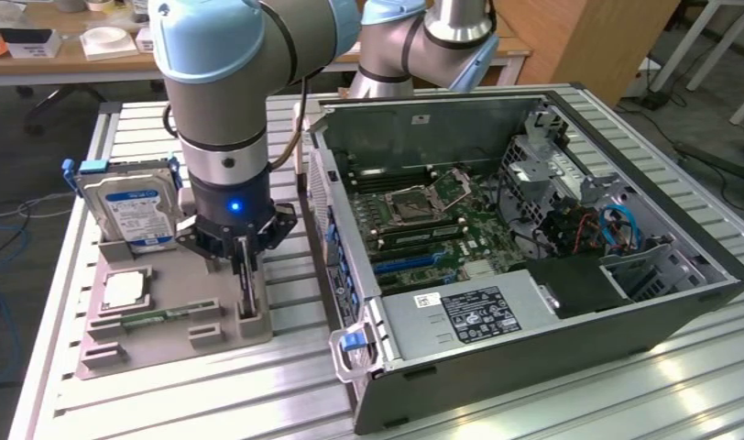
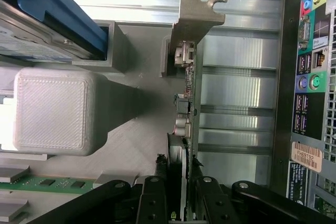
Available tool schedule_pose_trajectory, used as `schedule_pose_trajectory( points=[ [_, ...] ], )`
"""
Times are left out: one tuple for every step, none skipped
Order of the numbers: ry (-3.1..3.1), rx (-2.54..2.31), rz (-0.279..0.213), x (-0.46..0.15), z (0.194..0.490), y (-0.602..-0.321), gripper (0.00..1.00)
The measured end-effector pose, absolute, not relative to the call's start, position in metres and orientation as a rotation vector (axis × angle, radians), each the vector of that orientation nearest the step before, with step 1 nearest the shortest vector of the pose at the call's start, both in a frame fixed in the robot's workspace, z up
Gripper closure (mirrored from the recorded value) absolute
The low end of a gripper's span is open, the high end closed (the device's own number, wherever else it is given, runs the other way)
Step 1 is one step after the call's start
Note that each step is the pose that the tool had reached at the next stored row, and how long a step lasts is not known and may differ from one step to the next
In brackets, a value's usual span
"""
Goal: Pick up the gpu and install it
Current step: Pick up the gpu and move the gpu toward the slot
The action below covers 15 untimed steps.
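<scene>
The gpu [image 2: 187,103] stands on its edge in a slot of the grey tray [image 1: 164,341], seen edge-on in the wrist view with its silver bracket [image 2: 197,11] at the far end. My gripper [image 2: 180,174] reaches straight down over it, its two black fingers pressed against either face of the card near the fan. In the exterior view the gripper [image 1: 245,291] is low over the tray's side nearest the open computer case [image 1: 665,275]. The card still sits in the tray.
A silver hard drive [image 1: 134,211] with a blue-white label stands upright at the tray's back. A green memory stick [image 1: 164,317] and a processor [image 1: 124,291] lie in the tray. The case's motherboard [image 1: 433,229] is exposed on the exterior view's right.
</scene>
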<state>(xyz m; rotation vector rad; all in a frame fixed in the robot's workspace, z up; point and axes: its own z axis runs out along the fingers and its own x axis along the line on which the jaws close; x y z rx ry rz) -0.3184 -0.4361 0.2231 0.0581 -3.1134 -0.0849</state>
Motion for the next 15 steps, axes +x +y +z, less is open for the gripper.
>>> schedule_pose_trajectory(
  points=[
    [-3.113, 0.058, -0.085, -0.3184, 0.2231, -0.4361, 0.73],
    [-3.113, 0.058, -0.085, -0.3184, 0.2232, -0.4361, 0.73],
    [-3.113, 0.058, -0.085, -0.3184, 0.2233, -0.4361, 0.73],
    [-3.113, 0.058, -0.085, -0.3184, 0.2238, -0.4361, 0.73],
    [-3.113, 0.058, -0.085, -0.3185, 0.2243, -0.4361, 0.73],
    [-3.113, 0.058, -0.086, -0.3185, 0.2245, -0.4361, 0.73],
    [-3.113, 0.058, -0.086, -0.3184, 0.2250, -0.4361, 0.73],
    [-3.113, 0.058, -0.086, -0.3184, 0.2256, -0.4361, 0.73],
    [-3.113, 0.058, -0.086, -0.3184, 0.2266, -0.4361, 0.73],
    [-3.113, 0.058, -0.086, -0.3184, 0.2276, -0.4361, 0.73],
    [-3.113, 0.058, -0.086, -0.3184, 0.2284, -0.4361, 0.73],
    [-3.113, 0.058, -0.086, -0.3184, 0.2292, -0.4361, 0.73],
    [-3.113, 0.058, -0.087, -0.3184, 0.2298, -0.4361, 0.73],
    [-3.113, 0.058, -0.087, -0.3184, 0.2305, -0.4361, 0.73],
    [-3.113, 0.058, -0.087, -0.3184, 0.2312, -0.4361, 0.73]
  ],
)
